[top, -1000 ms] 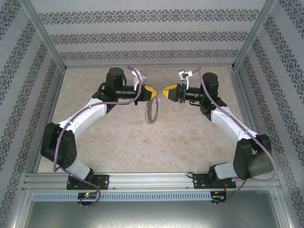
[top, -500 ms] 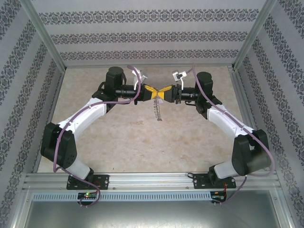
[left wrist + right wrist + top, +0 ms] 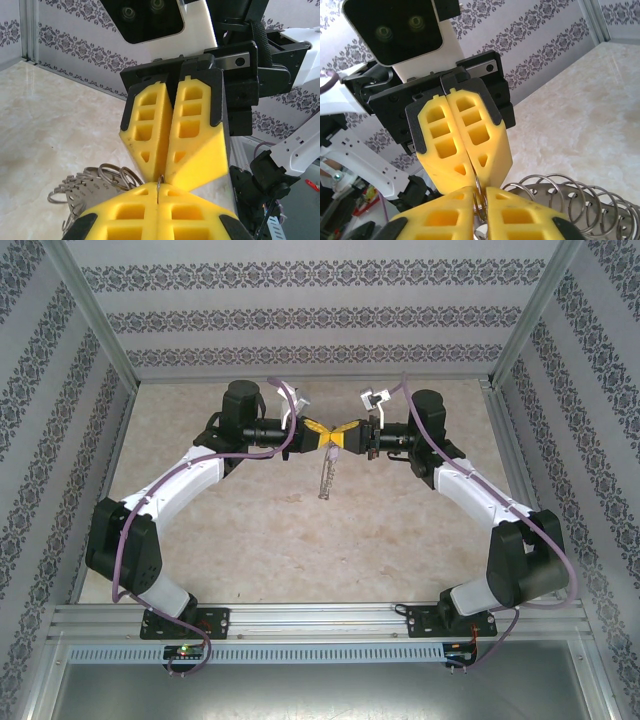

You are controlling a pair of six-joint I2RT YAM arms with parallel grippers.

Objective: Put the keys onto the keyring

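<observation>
My right gripper (image 3: 345, 436) has just moved in a little and is closing. It now meets the left gripper (image 3: 328, 434) tip to tip above the middle of the table (image 3: 250, 540). Both pairs of yellow pads (image 3: 190, 135) are closed or closing on a thin wire loop (image 3: 478, 187) at the top of the keyring (image 3: 325, 475). The keyring hangs below them and has turned edge-on to the overhead camera (a second ago it showed its broad side). I judge this the start of a two-handed hold, ready for working the ring open; whether a key sits between the pads I cannot tell. The tabletop is pale and marbled, walled by striped patterned wallpaper (image 3: 300, 320) inside an aluminium frame (image 3: 300, 618).
</observation>
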